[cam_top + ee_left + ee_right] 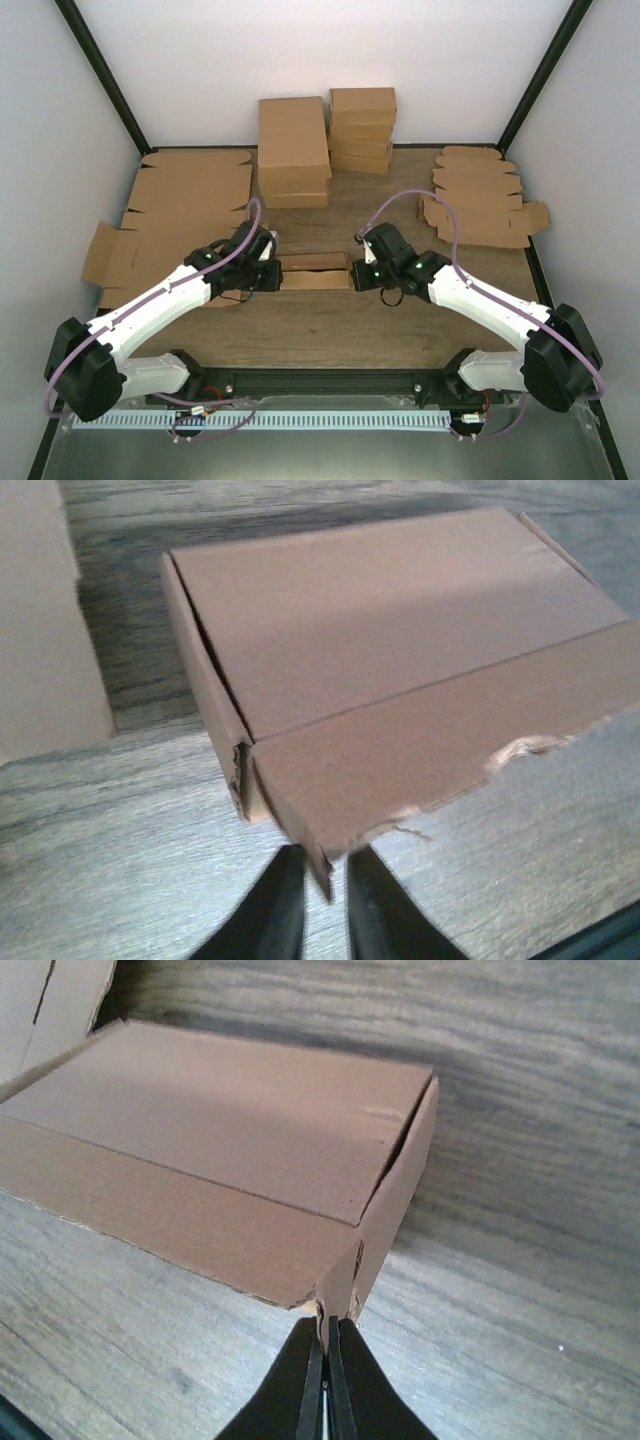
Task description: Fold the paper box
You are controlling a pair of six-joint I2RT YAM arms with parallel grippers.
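left pincer [325, 892] ajar, right pincer [326, 1358] pinched

A dark-grained wooden table [320, 325] sits between plain white walls [300, 50] with black corner posts [103, 75].

paper box [315, 272] centred, left pincer [273, 275] and right pincer [356, 272] flanking

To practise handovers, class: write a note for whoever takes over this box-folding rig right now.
Left tool: jaws slightly apart astride the paper box's near-left corner, seemingly not clamping.
Right tool: shut on its near-right corner.
The box is held above the table, between both arms.
Done: top panels folded flat, carton formed.
Left: the ragged near flap probably needs tucking; then release.
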